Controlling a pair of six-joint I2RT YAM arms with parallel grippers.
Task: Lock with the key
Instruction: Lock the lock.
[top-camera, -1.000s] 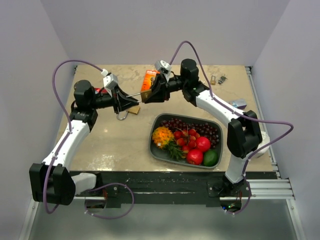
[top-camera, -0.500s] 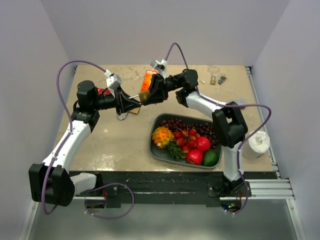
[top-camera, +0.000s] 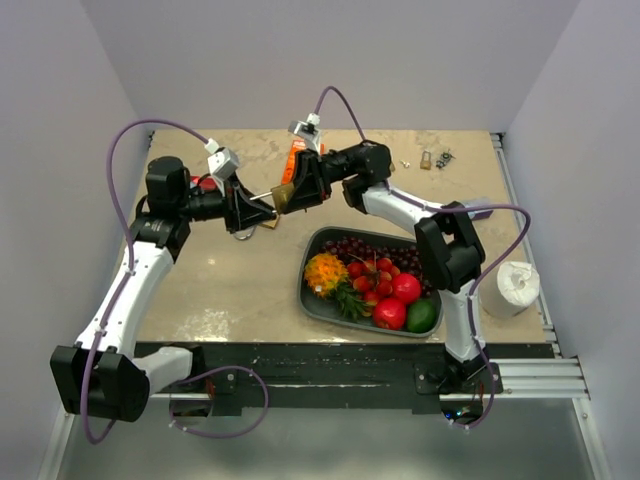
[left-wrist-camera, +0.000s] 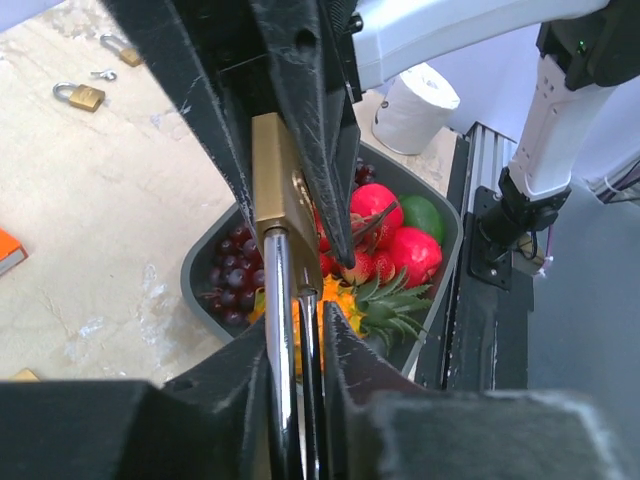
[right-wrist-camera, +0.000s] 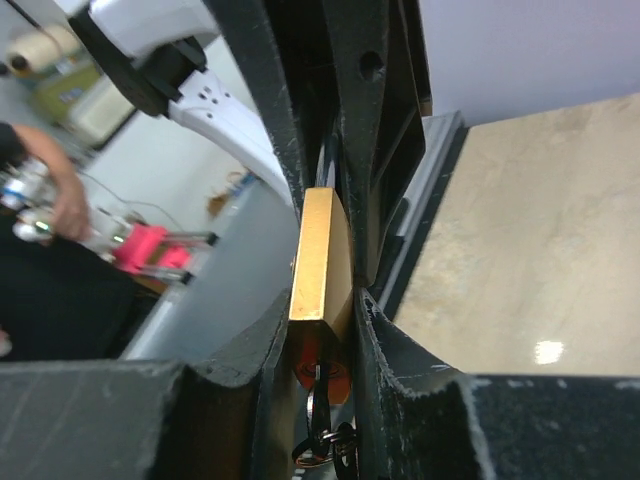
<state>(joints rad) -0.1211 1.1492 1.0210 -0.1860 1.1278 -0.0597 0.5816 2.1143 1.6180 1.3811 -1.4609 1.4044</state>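
My left pincer is drawn narrow on the steel shackle of the padlock, one finger pressing on each side of the bar. My right pincer is just as narrow, clamped on the flat brass faces of the same padlock body. A dark key hangs from the padlock's lower end between those right fingers; its tip is hidden, so I cannot tell how deep it sits.

From above, the two pincers meet nose to nose over the table, the left reaching in from 9 o'clock and the right from 3 o'clock. The padlock is held in the air between them, a little toward 11 o'clock of the table's middle.

Further out, at 5 o'clock from the padlock, a grey tray holds grapes, red fruit, a green one and a small pineapple. A white paper roll stands at the table's 4 o'clock edge. Two small spare padlocks lie at 1 o'clock, near the far edge.
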